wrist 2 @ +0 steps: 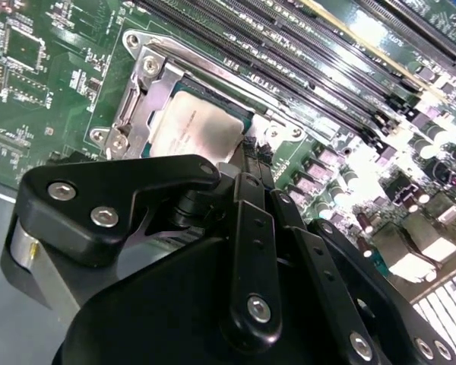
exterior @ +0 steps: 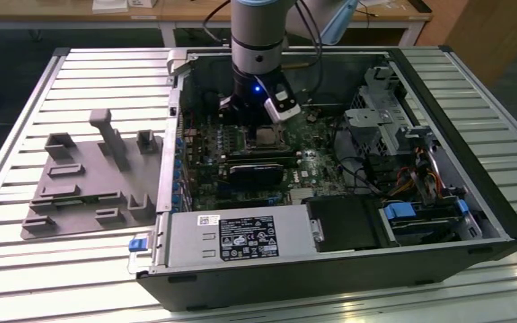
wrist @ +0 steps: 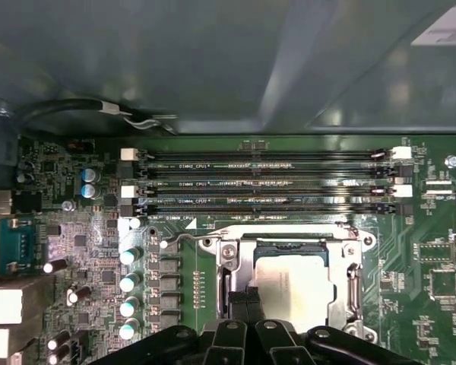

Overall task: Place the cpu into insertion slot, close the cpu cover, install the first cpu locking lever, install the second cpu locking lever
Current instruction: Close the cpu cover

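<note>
Cpu [wrist: 292, 285] seated in slot [exterior: 251, 138]. Cover [wrist: 354, 285] lies flat over it, chip showing through the cut-out. Gripper [wrist: 244, 300] low at the cover's edge, jaws together, holding nothing. Step in hand, by my reading: lever [wrist: 182, 238] work. Latched or not, cannot tell. Calls for a steady push, tips clear of the chip.

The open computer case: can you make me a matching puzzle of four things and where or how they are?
1 cpu
2 memory slots
3 grey tray
4 gripper

A outside the case, on the slatted table
B silver-grey square on the motherboard
C black, at the cpu's edge
D long black parallel rows

Pairs: 1-B, 2-D, 3-A, 4-C
</note>
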Controlling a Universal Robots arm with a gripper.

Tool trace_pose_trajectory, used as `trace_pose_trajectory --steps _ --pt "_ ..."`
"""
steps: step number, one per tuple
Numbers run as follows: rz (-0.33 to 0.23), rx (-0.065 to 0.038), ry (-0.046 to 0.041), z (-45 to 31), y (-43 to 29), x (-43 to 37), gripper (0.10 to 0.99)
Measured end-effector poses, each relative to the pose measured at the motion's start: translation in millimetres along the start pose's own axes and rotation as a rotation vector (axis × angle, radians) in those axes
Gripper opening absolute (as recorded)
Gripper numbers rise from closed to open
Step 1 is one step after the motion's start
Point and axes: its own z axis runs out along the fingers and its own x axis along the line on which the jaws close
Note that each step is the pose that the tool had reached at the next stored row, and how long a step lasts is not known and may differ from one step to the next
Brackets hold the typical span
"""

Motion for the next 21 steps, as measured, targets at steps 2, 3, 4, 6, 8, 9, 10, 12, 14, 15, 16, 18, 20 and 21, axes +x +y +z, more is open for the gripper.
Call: trace_pose_trajectory --steps 2,3,4,6,8,9,10,12,14,15,16,18,20,21 --pt "0.0 0.0 -0.0004 -3.4 0.2 0.0 0.106" --pt "0.0 0.0 -0.0007 -4.9 0.2 0.0 0.106" --pt "0.0 0.0 -0.0008 -6.0 0.3 0.0 0.106" --pt "0.0 0.0 -0.001 -6.5 0.4 -0.1 0.106" --pt "0.0 0.001 -0.0009 -6.6 0.4 -0.6 0.106" --pt "0.0 0.001 -0.0008 -6.6 0.4 -1.9 0.106" --pt "0.0 0.001 -0.0007 -6.6 0.5 -3.8 0.106" --pt "0.0 0.001 -0.0001 -6.5 0.6 -8.6 0.106" --pt "0.0 0.001 0.0011 -6.5 0.8 -14.1 0.106" --pt "0.0 0.001 0.0018 -6.5 0.9 -17.1 0.106" --pt "0.0 0.001 0.0024 -6.4 1.0 -20.1 0.106" --pt "0.0 0.001 0.0034 -6.5 1.1 -25.2 0.106" --pt "0.0 0.001 0.0038 -6.5 1.2 -27.8 0.106" --pt "0.0 0.001 0.0038 -6.5 1.2 -28.0 0.106"
